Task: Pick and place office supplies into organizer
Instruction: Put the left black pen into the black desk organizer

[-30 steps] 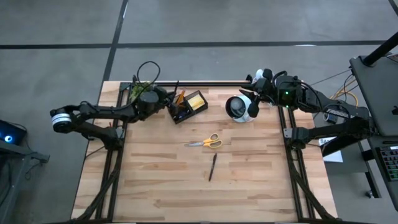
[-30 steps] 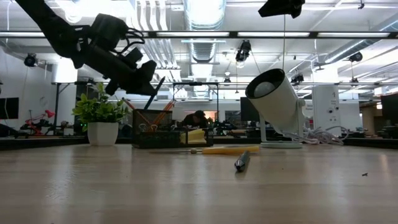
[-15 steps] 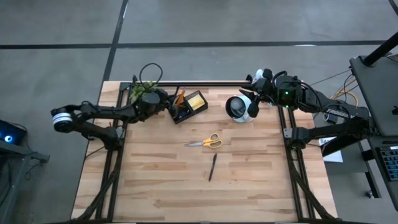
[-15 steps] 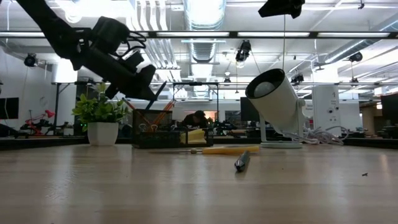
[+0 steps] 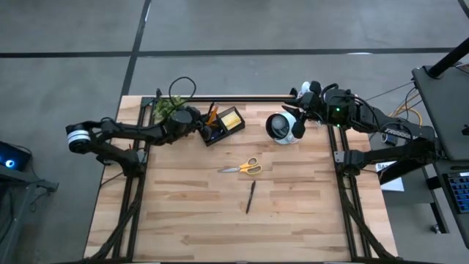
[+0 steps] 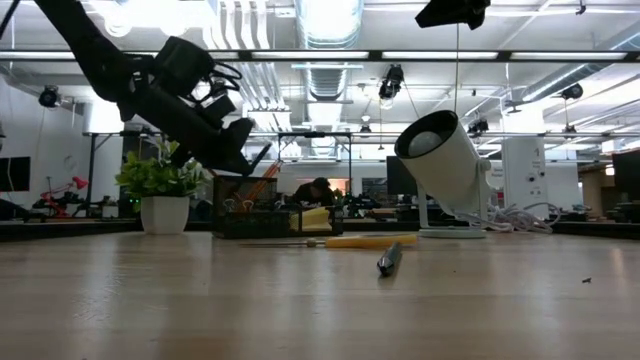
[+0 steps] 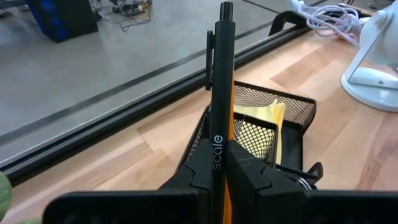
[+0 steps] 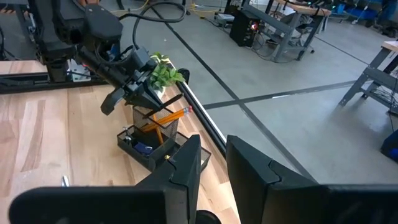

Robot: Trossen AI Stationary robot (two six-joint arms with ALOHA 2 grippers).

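Left gripper (image 7: pixel 217 171), angled down over organizer (image 7: pixel 273 124), clamps pen (image 7: pixel 219 81).

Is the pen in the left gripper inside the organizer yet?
Not yet: the left gripper holds the pen clamped above the organizer.

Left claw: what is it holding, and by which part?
The left claw is shut on a black pen, gripping its lower barrel above the organizer. The clip end points up.

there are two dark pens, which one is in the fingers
The pen with "scale" printed on its barrel, clamped in the left gripper over the black organizer. The other pen lies loose on the table, nearer than the scissors.
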